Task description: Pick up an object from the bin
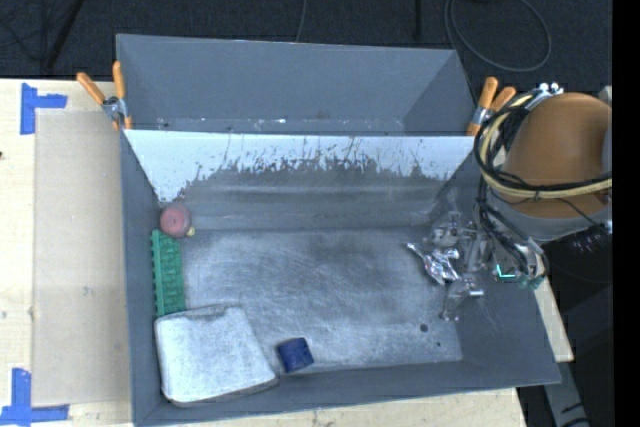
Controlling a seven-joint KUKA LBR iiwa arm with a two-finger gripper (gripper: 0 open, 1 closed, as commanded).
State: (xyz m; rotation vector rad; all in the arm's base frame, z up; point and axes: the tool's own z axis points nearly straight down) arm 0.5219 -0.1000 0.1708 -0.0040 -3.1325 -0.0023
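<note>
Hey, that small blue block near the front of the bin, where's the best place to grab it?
Probably from straight above, closing across the blue block's front and back sides. It lies low on the bin floor, and the white cloth crowds its left side, so that axis looks freer.

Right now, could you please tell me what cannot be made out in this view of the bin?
1. The gripper, camera view: its tip blends into the grey bin floor, so contact is unclear.
2. The cloth: it hides whatever may lie under it.
3. The blue piece: too small to tell its kind.
4. The green strip: its lower end meets the cloth; overlap is unclear.
</note>
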